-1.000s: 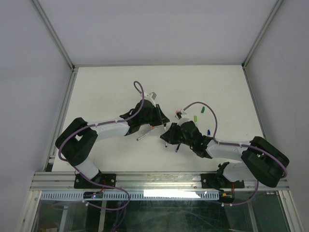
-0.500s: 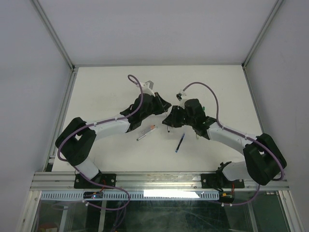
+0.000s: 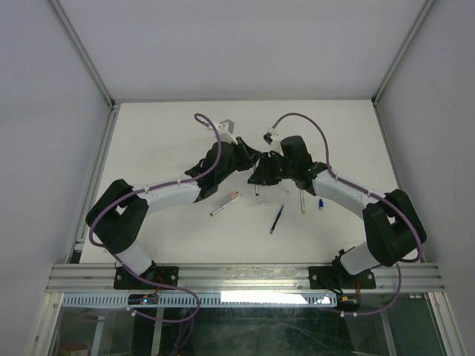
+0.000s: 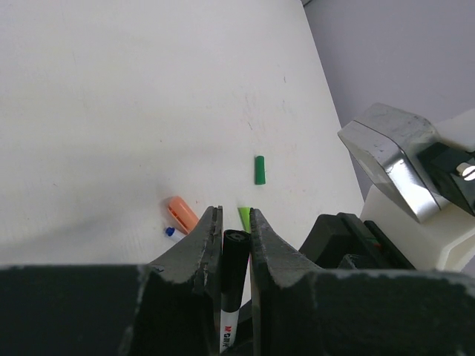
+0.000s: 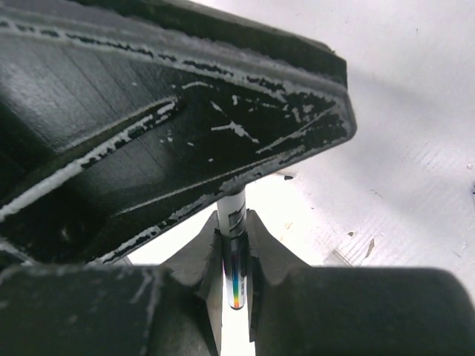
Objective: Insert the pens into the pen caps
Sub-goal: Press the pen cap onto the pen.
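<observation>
Left gripper (image 4: 233, 215): jaws nearly closed, pinching a black-ended pen (image 4: 234, 259) whose white, lettered barrel runs back between the fingers. Whether the black end is a fitted cap cannot be told. Right gripper (image 5: 232, 222): just beside the left gripper and partly beneath its black body, jaws likewise drawn in tight on a white-barrelled pen (image 5: 234, 259) with a small rainbow mark. This barrel points up towards the left gripper, and the two grippers share one pen. Just beyond the left gripper's fingertips an orange cap (image 4: 182, 213) lies on the white table (image 3: 148, 148), slightly to their left. A light green cap (image 4: 243, 216) shows partly at the tips, and a dark green cap (image 4: 260, 170) lies farther out. On the arm-base side of the left gripper lie a grey pen with an orange-red end (image 3: 224, 203), a blue pen (image 3: 277, 219), a pale pen (image 3: 303, 200) and a blue cap (image 3: 320, 203), all apart from one another.
</observation>
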Controlling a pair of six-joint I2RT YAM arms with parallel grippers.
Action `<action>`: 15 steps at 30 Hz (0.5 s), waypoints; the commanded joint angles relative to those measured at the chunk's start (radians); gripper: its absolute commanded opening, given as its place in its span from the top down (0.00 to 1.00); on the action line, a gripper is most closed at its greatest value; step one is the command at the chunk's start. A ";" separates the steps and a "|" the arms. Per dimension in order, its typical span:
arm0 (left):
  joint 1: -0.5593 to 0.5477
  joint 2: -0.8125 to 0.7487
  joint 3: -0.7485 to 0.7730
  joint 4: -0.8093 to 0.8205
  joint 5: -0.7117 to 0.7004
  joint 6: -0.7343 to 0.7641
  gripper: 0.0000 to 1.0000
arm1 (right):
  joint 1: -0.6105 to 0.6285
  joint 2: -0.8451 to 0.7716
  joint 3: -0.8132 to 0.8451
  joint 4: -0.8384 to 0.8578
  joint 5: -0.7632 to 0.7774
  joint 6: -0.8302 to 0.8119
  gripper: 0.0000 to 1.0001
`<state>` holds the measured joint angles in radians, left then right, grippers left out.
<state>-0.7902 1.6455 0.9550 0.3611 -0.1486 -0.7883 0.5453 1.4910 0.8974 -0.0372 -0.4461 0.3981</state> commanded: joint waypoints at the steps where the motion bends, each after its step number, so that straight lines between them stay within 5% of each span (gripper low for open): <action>1: -0.133 -0.014 -0.071 -0.241 0.407 -0.052 1.00 | -0.119 -0.057 0.110 0.480 0.274 -0.002 1.00; 15: -0.080 -0.019 -0.103 -0.193 0.439 -0.073 1.00 | -0.108 -0.215 -0.155 0.347 0.274 -0.002 1.00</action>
<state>-0.7937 1.6245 0.9108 0.3603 0.0303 -0.8455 0.5377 1.3125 0.7170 -0.0296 -0.4519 0.3748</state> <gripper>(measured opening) 0.147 0.138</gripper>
